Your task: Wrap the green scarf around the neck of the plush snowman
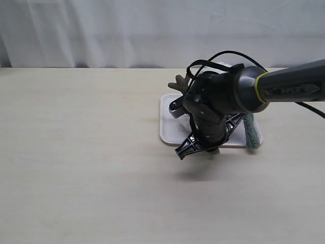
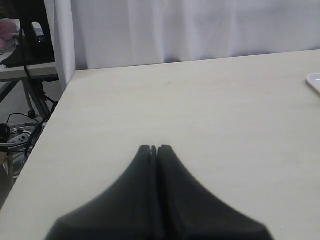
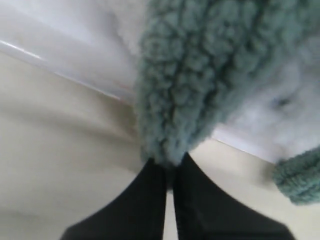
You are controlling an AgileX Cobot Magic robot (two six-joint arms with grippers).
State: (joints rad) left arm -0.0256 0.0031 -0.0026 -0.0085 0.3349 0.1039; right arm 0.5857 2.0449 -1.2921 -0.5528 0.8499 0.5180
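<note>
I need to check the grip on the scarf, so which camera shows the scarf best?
The right wrist view: the scarf fills the frame, its end pinched in the right end effector. The exterior view shows only a strip of it beside the arm. The left wrist view shows none.

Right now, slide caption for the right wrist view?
Right claw shut on end of green scarf, white tray behind.
</note>
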